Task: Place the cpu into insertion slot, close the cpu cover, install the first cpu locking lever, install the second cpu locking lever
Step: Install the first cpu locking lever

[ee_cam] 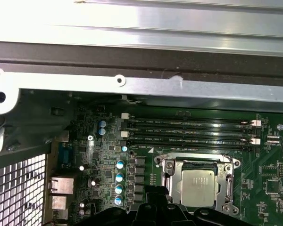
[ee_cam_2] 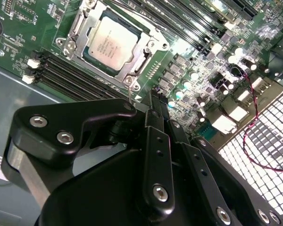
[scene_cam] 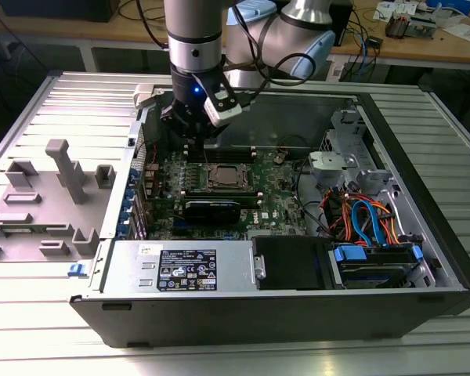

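Your black tool (scene_cam: 194, 139) is hanging over the green motherboard (scene_cam: 278, 205) near its corner on the exterior view's left, its fingers pressed together and gripping nothing. The small square silver-grey cpu (ee_cam_2: 109, 43) is sitting in the silver-bordered square insertion slot (ee_cam_2: 71, 46), near the tool's tip, and the thin silver cpu cover frame (ee_cam_2: 140, 55) is lying flat around it. The board is resting inside the open black computer case (scene_cam: 298, 313), which is standing on a ribbed silver metal worktop (scene_cam: 446, 125). Wooden benches (scene_cam: 423, 48) strewn with cables are lining the room behind.
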Available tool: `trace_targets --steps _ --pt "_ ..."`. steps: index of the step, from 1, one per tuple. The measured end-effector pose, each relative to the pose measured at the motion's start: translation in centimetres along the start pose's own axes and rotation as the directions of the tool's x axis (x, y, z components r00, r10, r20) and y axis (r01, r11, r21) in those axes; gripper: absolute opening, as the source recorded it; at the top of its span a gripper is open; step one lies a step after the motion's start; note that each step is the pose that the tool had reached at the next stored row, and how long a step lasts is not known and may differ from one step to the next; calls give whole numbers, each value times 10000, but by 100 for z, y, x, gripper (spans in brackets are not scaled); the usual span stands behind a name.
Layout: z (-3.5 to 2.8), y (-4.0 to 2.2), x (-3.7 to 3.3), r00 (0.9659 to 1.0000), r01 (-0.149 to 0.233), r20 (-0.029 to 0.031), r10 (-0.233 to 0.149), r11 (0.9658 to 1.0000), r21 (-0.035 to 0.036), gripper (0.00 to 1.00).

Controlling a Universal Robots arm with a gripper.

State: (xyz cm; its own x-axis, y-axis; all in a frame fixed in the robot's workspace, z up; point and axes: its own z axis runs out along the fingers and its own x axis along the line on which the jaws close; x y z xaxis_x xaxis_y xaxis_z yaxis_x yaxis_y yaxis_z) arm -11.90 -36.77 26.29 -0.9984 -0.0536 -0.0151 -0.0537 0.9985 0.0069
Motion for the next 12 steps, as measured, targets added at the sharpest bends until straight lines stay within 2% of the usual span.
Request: trace_targets --steps 2,12 --pt "-1 3 49 10000 1 0 -1 10000 0 11" --pt "5 50 97 10000 2 0 -2 10000 -1 11"
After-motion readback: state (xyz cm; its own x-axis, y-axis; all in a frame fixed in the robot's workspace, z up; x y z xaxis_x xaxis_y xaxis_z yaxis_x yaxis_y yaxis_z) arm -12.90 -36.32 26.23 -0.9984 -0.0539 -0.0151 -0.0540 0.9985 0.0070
